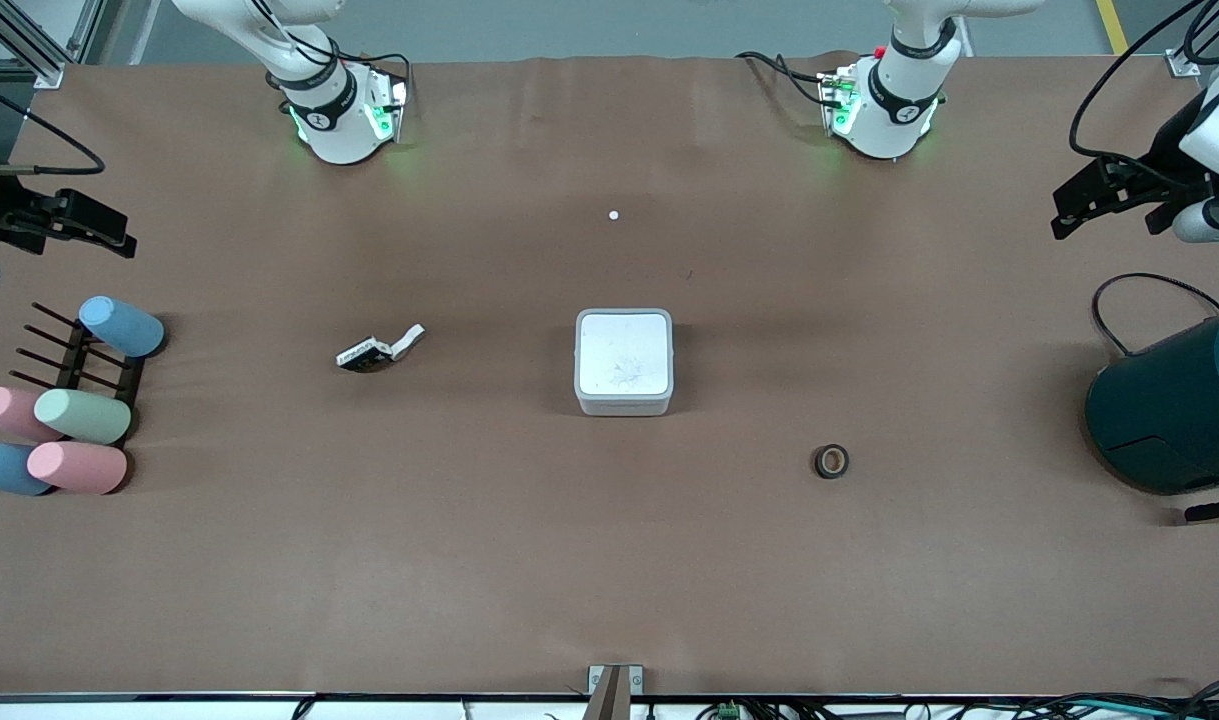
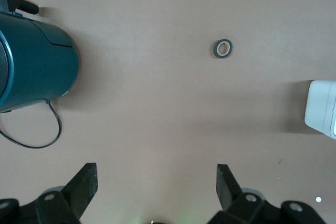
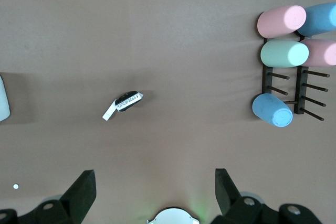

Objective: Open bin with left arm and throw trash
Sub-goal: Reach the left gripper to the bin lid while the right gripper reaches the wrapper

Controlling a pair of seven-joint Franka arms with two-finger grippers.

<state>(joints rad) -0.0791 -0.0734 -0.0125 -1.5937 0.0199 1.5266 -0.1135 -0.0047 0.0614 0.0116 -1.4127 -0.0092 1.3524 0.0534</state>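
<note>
Left claw (image 2: 156,190) spread, raised over bare table (image 1: 609,580) at its own end, right claw (image 3: 153,192) likewise spread at the other end, white square bin (image 1: 624,361) mid-table, lid shut, black packet (image 1: 366,353) toward the right arm's end, tape ring (image 1: 831,461) nearer the front camera, all well apart.

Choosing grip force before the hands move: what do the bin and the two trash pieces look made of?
The bin looks like matte white plastic: smooth moulded rounded corners, faint scuffs on the lid. The packet seems thin glossy film with a white paper-like tab, and looks crumpled. The tape ring appears to be dark tape wound on a pale core, probably card.
</note>
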